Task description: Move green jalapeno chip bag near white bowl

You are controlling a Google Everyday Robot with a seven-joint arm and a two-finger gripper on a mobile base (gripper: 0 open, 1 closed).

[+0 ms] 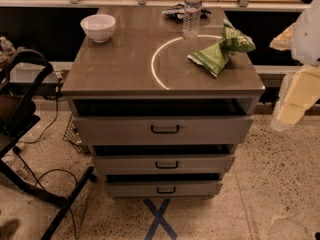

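Camera view: I look down from the front onto a cabinet top with three drawers below it.
Writing: I can read no words. The green jalapeno chip bag shows pale markings, too small for me to make out.
Bag: it lies crumpled on the right part of the top. Its far end is close to the right edge and one corner points toward the front left.
Bowl: the white bowl stands upright at the back left, near the left edge and well apart from the bag.
Between them: a bare stretch of top is crossed by a bright curved line of light.
Bottle: a clear water bottle stands upright at the back centre, near the bag's back left and apart from it.
Wrapper: a dark crumpled wrapper lies at the back edge by the bottle.
Edges: the bag sits nearer the right edge than the front edge.
Floor: a blue tape cross marks the foot of the cabinet. A black chair frame and cables stand to the left.
Gripper: the gripper is a pale shape at the right border, off the cabinet's right side and apart from the bag. It is wide open.
Arm: it enters from the right border, with pale parts stacked one above the other beside the cabinet.
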